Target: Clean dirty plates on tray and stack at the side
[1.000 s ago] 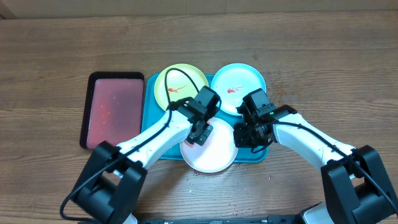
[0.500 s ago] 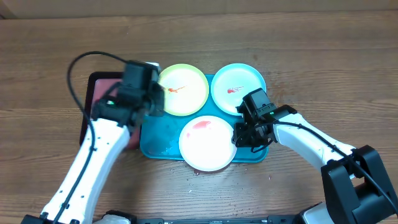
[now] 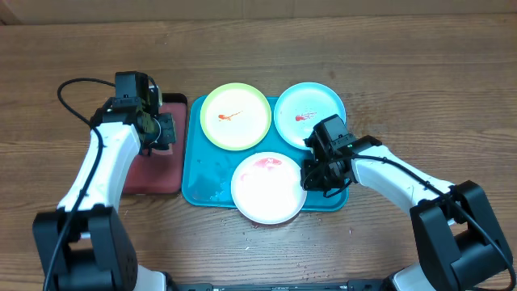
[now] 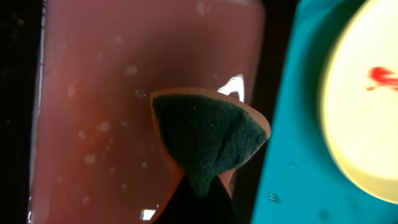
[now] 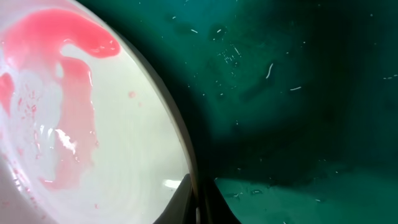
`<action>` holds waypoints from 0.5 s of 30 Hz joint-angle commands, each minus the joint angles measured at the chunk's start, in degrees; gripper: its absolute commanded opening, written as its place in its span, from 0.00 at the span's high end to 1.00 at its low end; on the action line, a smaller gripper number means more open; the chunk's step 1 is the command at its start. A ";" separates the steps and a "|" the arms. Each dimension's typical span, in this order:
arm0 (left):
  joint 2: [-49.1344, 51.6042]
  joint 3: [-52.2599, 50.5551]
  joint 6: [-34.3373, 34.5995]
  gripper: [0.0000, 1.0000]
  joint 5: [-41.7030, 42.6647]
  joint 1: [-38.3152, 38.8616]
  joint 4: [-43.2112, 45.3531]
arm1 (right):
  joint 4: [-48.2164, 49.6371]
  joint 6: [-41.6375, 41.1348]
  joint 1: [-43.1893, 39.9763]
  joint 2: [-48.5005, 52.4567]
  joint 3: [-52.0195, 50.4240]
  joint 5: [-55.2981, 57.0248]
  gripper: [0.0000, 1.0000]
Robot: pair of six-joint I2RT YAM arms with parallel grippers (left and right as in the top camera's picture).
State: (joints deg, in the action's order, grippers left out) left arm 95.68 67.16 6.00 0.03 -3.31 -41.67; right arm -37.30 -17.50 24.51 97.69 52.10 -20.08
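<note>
Over the last second the left gripper [image 3: 158, 129] has left the white plate [image 3: 266, 187] and swung out to the left; it now hangs over the red tray [image 3: 153, 174], the small black-rimmed one beside the blue tray [image 3: 206, 174]. The white plate's sauce is no longer a neat mark but a thin pink smear across its upper part, wet and spread in the right wrist view, so it looks scrubbed but not yet clean. The move to the red tray reads as putting the sponge [image 4: 208, 137] back down there, with the white plate to be lifted next. The green plate [image 3: 235, 117] and cyan plate [image 3: 309, 113] sit at the back of the blue tray with their red marks untouched, and nothing is stacked at the side yet, so the task is at an early stage. The left gripper is closed tight on the sponge, pinching its lower end so that the dark scouring face fans out above the fingertips, over the cloudy pink liquid; whether the sponge touches that liquid I cannot tell. The right gripper [image 3: 317, 174] has not moved: it sits at the white plate's right edge, its fingers nearly together astride the rim, apparently steadying the plate on the blue tray, where all three plates lie
</note>
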 commanded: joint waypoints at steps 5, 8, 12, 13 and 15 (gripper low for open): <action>4.22 0.74 -6.21 0.96 -0.63 -1.09 1.99 | -5.84 1.40 0.31 -5.25 7.04 10.49 0.96; 4.42 0.74 -6.03 0.96 -2.62 -1.31 2.05 | -7.78 1.40 0.31 -7.65 9.57 16.33 0.96; 4.44 0.72 -6.03 0.95 -3.06 -1.29 2.12 | -8.76 1.64 0.44 -9.77 12.07 24.15 0.96; 4.50 0.72 -6.03 0.96 -3.02 -1.29 2.12 | -8.74 2.38 0.66 -10.10 12.39 25.68 0.96; 4.83 0.72 -6.10 0.96 -3.02 -1.29 2.19 | -8.72 2.95 1.77 -10.67 13.05 30.01 0.96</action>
State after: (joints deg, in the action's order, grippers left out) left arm 99.66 67.16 1.08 -2.09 -4.27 -39.75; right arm -46.09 -15.84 24.86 88.77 63.26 0.99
